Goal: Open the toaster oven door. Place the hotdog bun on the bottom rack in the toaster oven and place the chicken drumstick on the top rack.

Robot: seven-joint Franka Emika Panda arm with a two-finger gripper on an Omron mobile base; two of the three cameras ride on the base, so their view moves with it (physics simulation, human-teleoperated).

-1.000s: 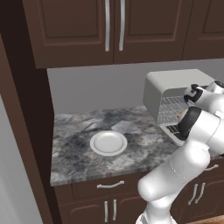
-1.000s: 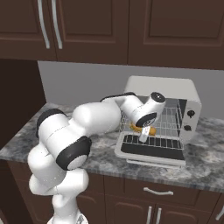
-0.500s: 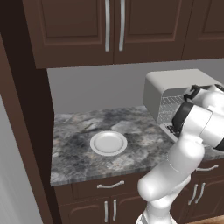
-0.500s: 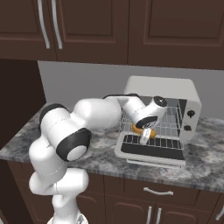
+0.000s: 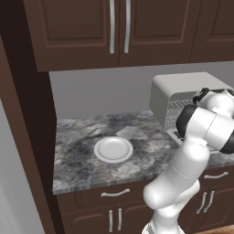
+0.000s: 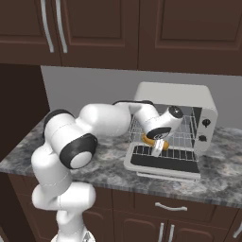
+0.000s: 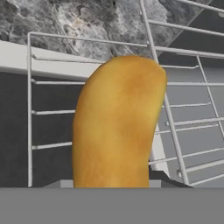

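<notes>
Right base view: hotdog bun [image 6: 150, 140] hangs at the wire rack.

We look forward and down from behind the arm at its left and its right, and both views share the table [image 5: 87, 155] and the toaster oven [image 6: 177, 97]. Our hand camera sits very near the hotdog bun [image 7: 116, 122], facing the wire rack [image 7: 183, 105].

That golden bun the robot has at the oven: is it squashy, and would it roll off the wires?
The hotdog bun looks soft and light, so it probably gives a little under the gripper. Its long, rounded shape might rock sideways on the wire rack, though its matte crust is unlikely to slip.
</notes>
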